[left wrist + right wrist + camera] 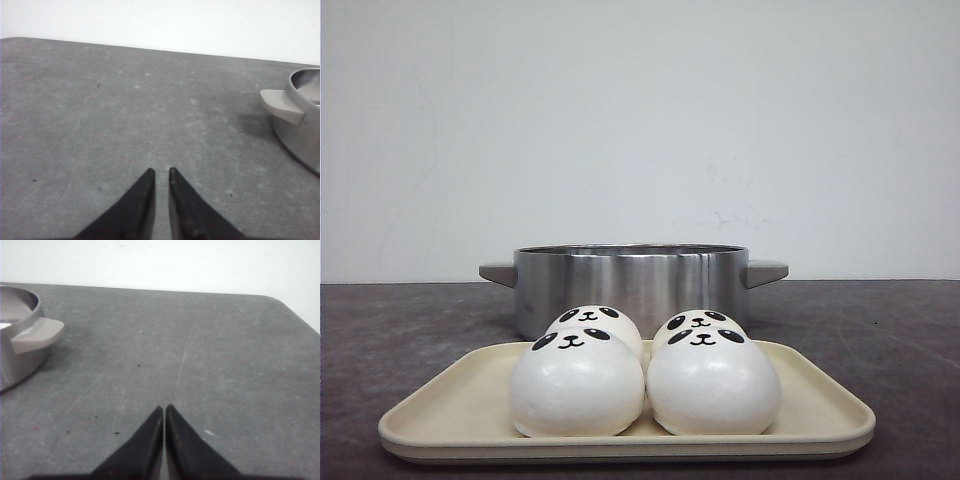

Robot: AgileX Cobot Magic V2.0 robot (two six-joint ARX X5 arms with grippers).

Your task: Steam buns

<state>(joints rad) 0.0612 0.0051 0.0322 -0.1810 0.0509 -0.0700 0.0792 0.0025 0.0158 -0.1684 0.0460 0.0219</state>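
Note:
Several white panda-faced buns sit close together on a cream tray [820, 400] at the front of the table: two in front [577, 385] [713, 385] and two behind them [595, 322] [698, 320]. A steel pot [630, 285] with grey side handles stands just behind the tray. Neither gripper shows in the front view. My left gripper [161, 172] is empty over bare table with its jaws nearly together, a thin gap between the tips; the pot [302, 130] is off to its side. My right gripper [164, 408] is shut and empty over bare table, the pot [15, 345] off to its other side.
The table [890, 330] is dark grey and mottled, with a white wall behind. The pot's handles [281, 105] [37, 335] stick out toward each arm. The table's far edge and a rounded corner show in both wrist views.

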